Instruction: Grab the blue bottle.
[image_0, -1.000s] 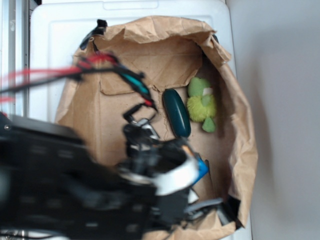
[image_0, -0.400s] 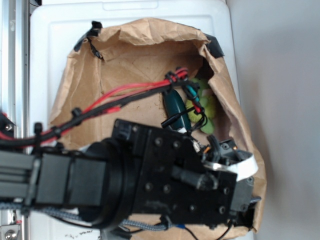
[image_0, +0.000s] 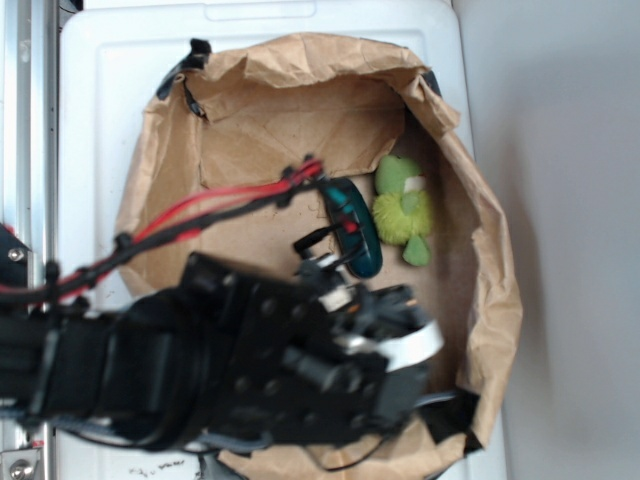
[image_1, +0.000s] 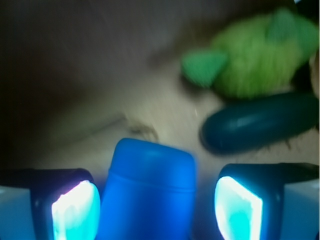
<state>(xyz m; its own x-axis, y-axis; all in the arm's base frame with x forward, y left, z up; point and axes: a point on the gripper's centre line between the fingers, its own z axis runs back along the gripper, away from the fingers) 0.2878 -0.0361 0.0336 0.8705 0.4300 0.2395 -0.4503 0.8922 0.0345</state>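
Observation:
In the wrist view the blue bottle lies on the brown paper floor between the two lit pads of my gripper, its blunt end pointing away. The left pad sits close against the bottle. A dark gap separates the bottle from the right pad. The jaws stand open around it. In the exterior view the black arm covers the bottle and the fingers.
A dark green capsule-shaped object lies just beyond the gripper, with a fuzzy yellow-green plush toy beside it. Everything sits inside a crumpled brown paper bag in a white bin. Red and black cables cross the bag.
The arm has swung back to the left and down, so the plush toy shows in full again. The sliver of blue bottle seen a second ago is now under the arm.

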